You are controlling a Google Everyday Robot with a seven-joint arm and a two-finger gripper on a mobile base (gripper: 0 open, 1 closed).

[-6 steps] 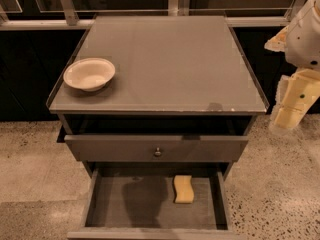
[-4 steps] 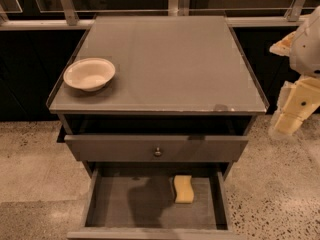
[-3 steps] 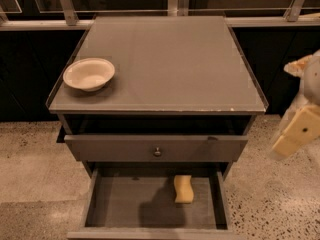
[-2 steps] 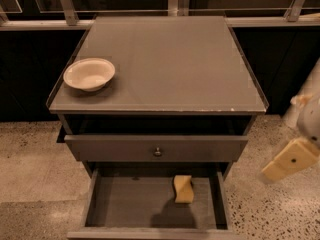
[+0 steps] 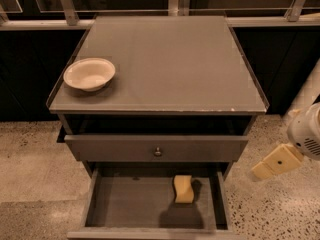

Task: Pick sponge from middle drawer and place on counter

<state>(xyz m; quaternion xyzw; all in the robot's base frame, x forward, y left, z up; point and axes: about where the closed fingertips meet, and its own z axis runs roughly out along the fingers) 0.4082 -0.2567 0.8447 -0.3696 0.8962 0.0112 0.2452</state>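
**Beside the drawer, the gripper is brought low**

At the near edge, the drawer (image 5: 135, 204) is pulled out. The sponge (image 5: 183, 189) is found lying on its floor, right of middle and toward the back, untouched. To the right, outside the drawer wall and well apart from the sponge, the gripper (image 5: 276, 162) is seen above the ground at about the drawer's level. Two seconds ago it was held higher, beside the right edge of the counter (image 5: 175, 64); since then it has been lowered and swung inward. Nothing is gripped by it, and it is fully open. The descent is judged to be the approach to the pick: the gripper must yet be carried leftward over the drawer wall and down onto the sponge. Farther back, above a closed drawer front (image 5: 115, 148), the counter is where the sponge is to be set. A bowl (image 5: 89, 74) stands near its left edge.
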